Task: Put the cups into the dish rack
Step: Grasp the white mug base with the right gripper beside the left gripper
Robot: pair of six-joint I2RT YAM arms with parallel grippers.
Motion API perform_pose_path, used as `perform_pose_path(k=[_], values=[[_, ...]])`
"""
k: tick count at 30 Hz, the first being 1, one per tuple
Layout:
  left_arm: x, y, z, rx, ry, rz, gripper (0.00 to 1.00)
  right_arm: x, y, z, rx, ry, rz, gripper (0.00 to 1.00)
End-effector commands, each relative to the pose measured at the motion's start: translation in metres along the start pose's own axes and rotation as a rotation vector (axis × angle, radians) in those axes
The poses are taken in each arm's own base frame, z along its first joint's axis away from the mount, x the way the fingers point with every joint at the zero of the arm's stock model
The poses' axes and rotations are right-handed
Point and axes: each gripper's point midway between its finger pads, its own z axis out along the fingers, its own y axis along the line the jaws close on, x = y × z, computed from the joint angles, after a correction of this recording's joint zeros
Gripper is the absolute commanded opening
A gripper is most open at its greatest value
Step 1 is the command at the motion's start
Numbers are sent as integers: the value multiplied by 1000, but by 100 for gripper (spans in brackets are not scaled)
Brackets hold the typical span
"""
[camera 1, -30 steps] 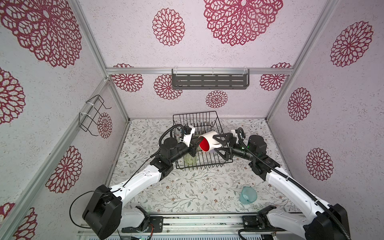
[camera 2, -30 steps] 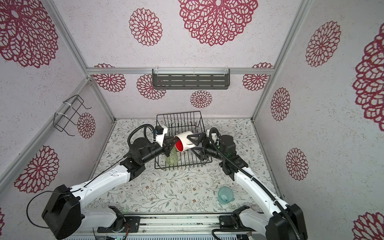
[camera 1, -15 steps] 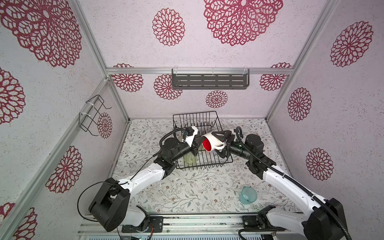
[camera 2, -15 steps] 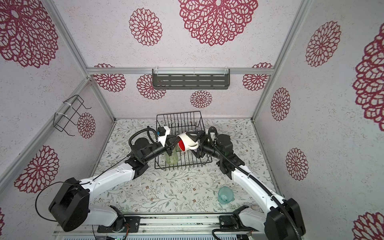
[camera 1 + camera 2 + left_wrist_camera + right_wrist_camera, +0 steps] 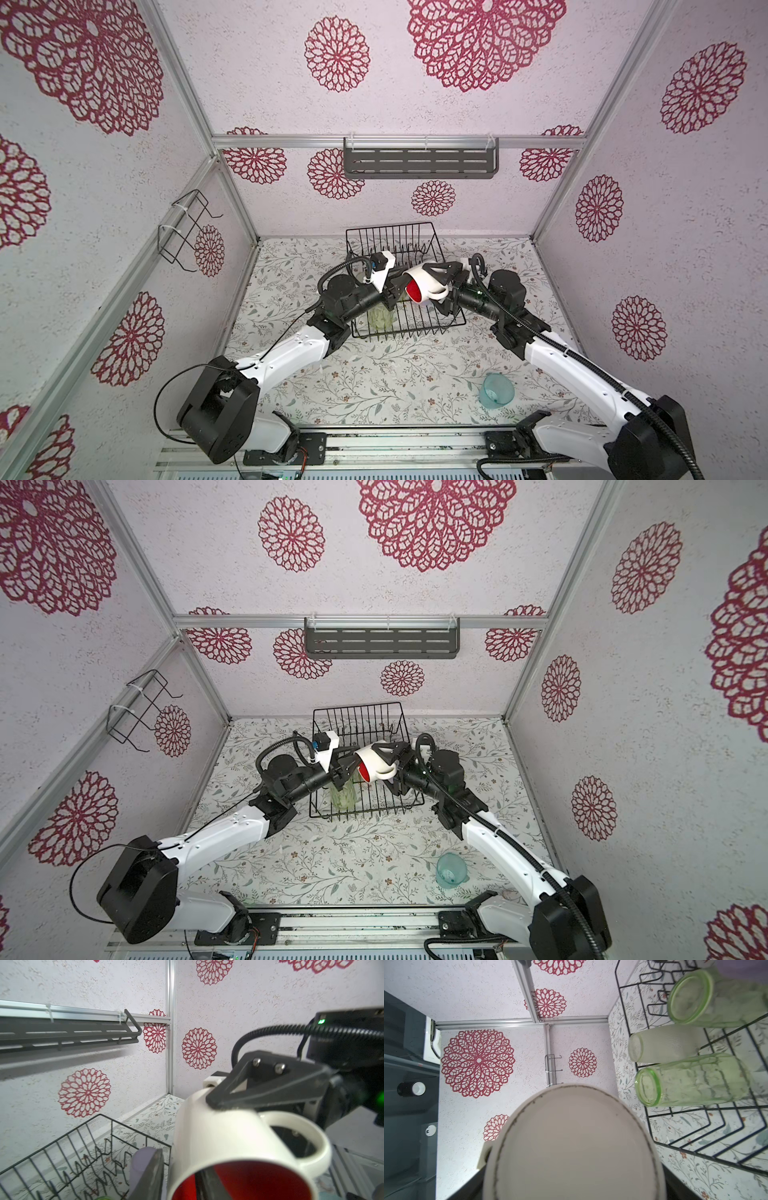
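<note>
Since a second ago my left gripper has opened a little over the dish rack, at the mouth of the white, red-lined mug, which has itself barely shifted. The mug hangs above the rack's middle, tipped on its side. My right gripper is clamped across its body, and the right wrist view shows little but its base.

The red mouth faces my left arm, which has apparently just handed the mug to the right. In the left wrist view one left finger reaches inside the mouth and the other sits outside the wall. The left jaws are parted astride the rim and no longer pinching.

Along the rack's left side stand the patterned green glass, frosted tumbler and pale green tumbler. They seem to be base-up, probably so they drain, and the lilac tumbler is beside them.

The teal cup waits on the table, well clear of the rack's near right corner. By my count, four cups are racked and two remain.
</note>
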Motion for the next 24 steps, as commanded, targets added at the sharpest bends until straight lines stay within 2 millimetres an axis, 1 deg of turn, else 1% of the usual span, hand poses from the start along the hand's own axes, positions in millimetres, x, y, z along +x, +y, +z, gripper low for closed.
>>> perform_pose_path(k=[1, 2, 4, 6, 7, 9, 12, 16, 18, 20, 24], values=[[-15, -4, 0, 10, 6, 5, 40, -8, 22, -9, -51, -79, -146, 64], [-13, -4, 0, 14, 17, 4, 46, -10, 19, -9, -37, -83, -163, 63], [-11, -4, -1, 8, 35, -2, 64, -13, 15, -8, -10, -97, -214, 63], [-9, 0, -4, -20, 57, -15, 75, -17, 10, -8, 26, -116, -267, 62], [-7, 3, -5, -38, 68, -25, 77, -21, 6, -8, 57, -133, -299, 62], [-1, 3, -8, -48, 105, -36, 80, -28, -6, -11, 128, -166, -348, 62], [8, -2, -18, -42, 171, -48, 82, -37, -20, -16, 211, -211, -410, 61], [9, -4, -32, -64, 198, -72, 83, -44, -39, -22, 322, -239, -511, 59], [6, -3, -38, -77, 198, -62, 84, -44, -45, -22, 378, -243, -554, 59], [1, 2, -43, -118, 201, -55, 84, -43, -47, -19, 426, -242, -603, 59], [-9, 15, -53, -208, 184, -26, 85, -36, -50, -4, 510, -175, -733, 59]])
